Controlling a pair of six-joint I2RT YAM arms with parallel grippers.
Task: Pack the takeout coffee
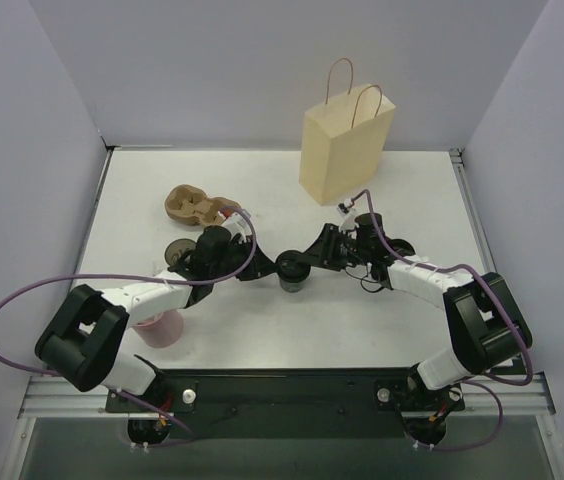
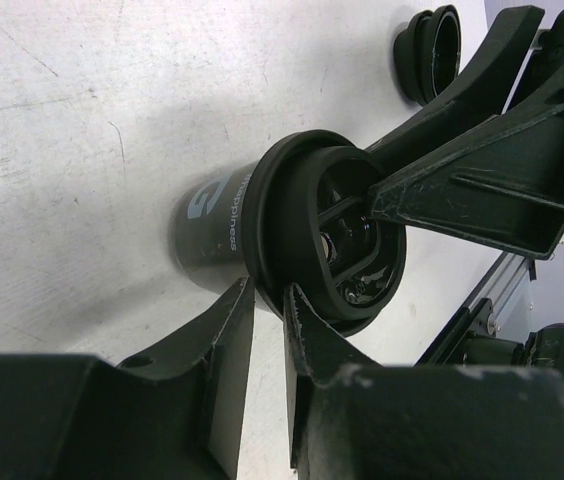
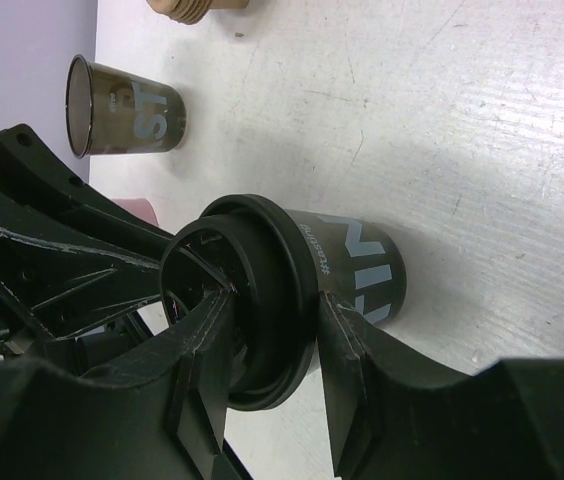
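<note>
**A:** Cup position?

**B:** The coffee cup (image 1: pixel 293 271) is seen upright on the table (image 1: pixel 262 330), centre of the top view, with its lid (image 2: pixel 337 235) on. Long axis vertical. It reads as horizontal in both wrist views, judged to be camera roll only.

**A:** Fingers?

**B:** The right gripper (image 3: pixel 277 305) is closed on the coffee cup at the lid rim. One finger is laid on the lid face, the other is tucked under the rim against the wall. The left gripper (image 2: pixel 269 300) is set at the opposite edge of the rim, fingers narrowly apart. Whether the rim is pinched there cannot be told.

**A:** Relation that matters for the move?

**B:** The cup is flanked from the left and right of the top view, both arms equally near. The paper bag (image 1: pixel 345 150) stands upper right of centre, mouth up, well apart from the cup and on the right arm's side. A lift straight up along the axis is judged necessary before any travel toward the bag. Risk: the lid could be popped off by a rim-only hold.
</note>
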